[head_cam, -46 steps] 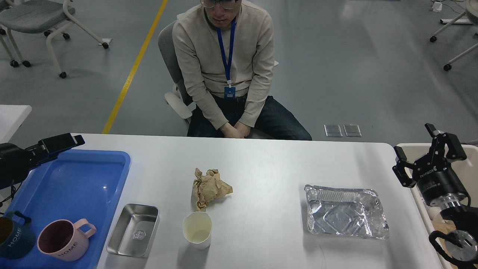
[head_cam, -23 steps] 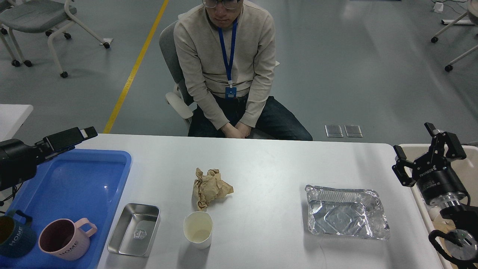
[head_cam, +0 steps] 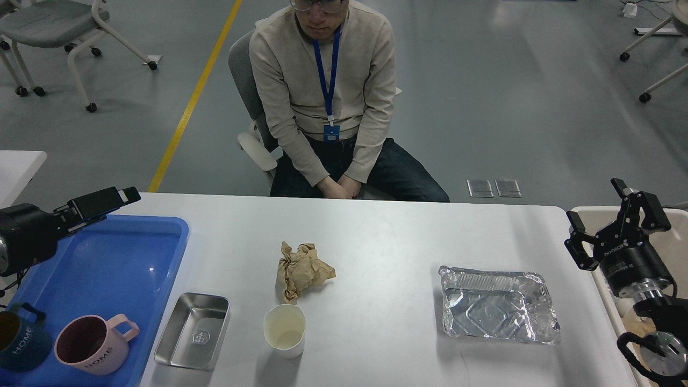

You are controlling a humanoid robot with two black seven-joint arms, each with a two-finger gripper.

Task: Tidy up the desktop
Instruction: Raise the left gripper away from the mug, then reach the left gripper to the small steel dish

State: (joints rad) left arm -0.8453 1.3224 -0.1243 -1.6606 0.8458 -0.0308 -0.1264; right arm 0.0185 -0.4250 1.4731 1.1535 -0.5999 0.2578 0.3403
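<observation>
The white desktop [head_cam: 376,236] holds a crumpled brown paper ball [head_cam: 302,270], a white paper cup [head_cam: 285,330], a small steel tray [head_cam: 192,330] and a crinkled foil container [head_cam: 499,305]. My left gripper [head_cam: 124,194] hovers over the far edge of the blue tray [head_cam: 123,258]. It is seen side-on as one dark bar and nothing shows in it. My right gripper [head_cam: 595,200] is open and empty, above the desktop's right edge beside the beige bin [head_cam: 591,213].
A pink mug [head_cam: 91,344] and a dark blue mug [head_cam: 19,341] stand in the blue tray's near end. A seated person [head_cam: 322,97] faces me just beyond the far edge. Wheeled chairs stand on the floor behind.
My left gripper has moved a little to the right along the blue tray's far edge. The right arm and the things on the desktop have not moved.
</observation>
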